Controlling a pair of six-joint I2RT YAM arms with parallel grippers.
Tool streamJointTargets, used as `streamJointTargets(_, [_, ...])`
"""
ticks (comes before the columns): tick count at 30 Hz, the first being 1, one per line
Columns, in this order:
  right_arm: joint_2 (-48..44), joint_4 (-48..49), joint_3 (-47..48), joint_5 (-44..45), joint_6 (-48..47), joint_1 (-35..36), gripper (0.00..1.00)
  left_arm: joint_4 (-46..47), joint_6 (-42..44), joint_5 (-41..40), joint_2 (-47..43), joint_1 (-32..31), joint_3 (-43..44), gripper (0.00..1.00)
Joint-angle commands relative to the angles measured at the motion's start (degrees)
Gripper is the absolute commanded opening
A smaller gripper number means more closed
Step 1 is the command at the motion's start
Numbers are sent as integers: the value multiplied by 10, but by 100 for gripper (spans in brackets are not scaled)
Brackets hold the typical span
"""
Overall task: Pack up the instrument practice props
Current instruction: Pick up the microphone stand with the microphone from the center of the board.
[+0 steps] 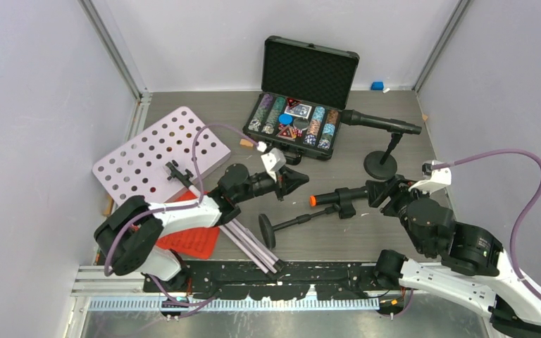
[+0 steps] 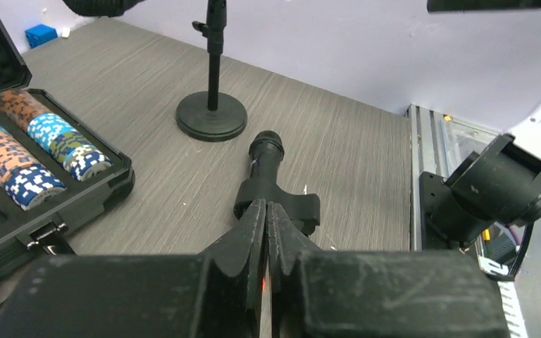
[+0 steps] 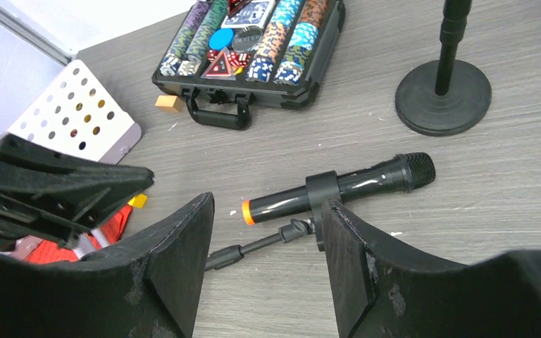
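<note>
Top external view, your stock on the grey wood-grain table (image 1: 345,236):

1. Large white hole-punched music rack (image 1: 156,151): lies flat at far left. Its silver tripod legs (image 1: 253,246) run toward the near edge, passing under your left arm.
2. Red hole-punched panel (image 1: 196,241): flat beside those legs, partly covered by the arm.
3. Black microphone with an orange end ring (image 1: 334,196): toppled at centre, clipped to its black round-based pole (image 1: 268,230), which also lies down.
4. Second black microphone (image 1: 380,121): up on its standing round-based pole (image 1: 380,166), just right of the open black case of poker chips (image 1: 310,69).
5. Your left gripper (image 2: 266,209): fingers pressed together with nothing between them, over the toppled microphone's orange end. Whether it touches, you cannot tell.
6. Your right gripper (image 3: 268,204): jaws apart and empty, near the same microphone's head end.
</note>
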Motion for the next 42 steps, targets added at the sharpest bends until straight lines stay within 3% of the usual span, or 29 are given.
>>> streamJointTargets(1, [16, -39, 26, 12, 47, 0, 63, -216, -3, 10, -41, -2, 76, 10])
streamJointTargets(5, [33, -39, 29, 0, 49, 0, 64, -378, 35, 37, -28, -10, 142, 27])
streamJointTargets(12, [31, -39, 31, 5, 46, 0, 64, -692, 69, 10, 83, -33, 318, 44])
streamJointTargets(17, [20, -40, 31, 1, 47, 0, 64, -795, 48, 21, 156, -39, 394, 55])
streamJointTargets(22, [13, -41, 34, -2, 46, 0, 64, -877, 36, 43, 228, -40, 456, 58])
streamJointTargets(26, [13, -43, 32, -2, 45, 0, 65, -898, 27, 46, 260, -41, 471, 61])
streamJointTargets(36, [8, -43, 25, -3, 42, 0, 64, -832, -7, 79, 300, -50, 463, 66])
streamJointTargets(42, [-1, -43, 23, -1, 44, 0, 65, -788, -32, 108, 318, -52, 449, 55])
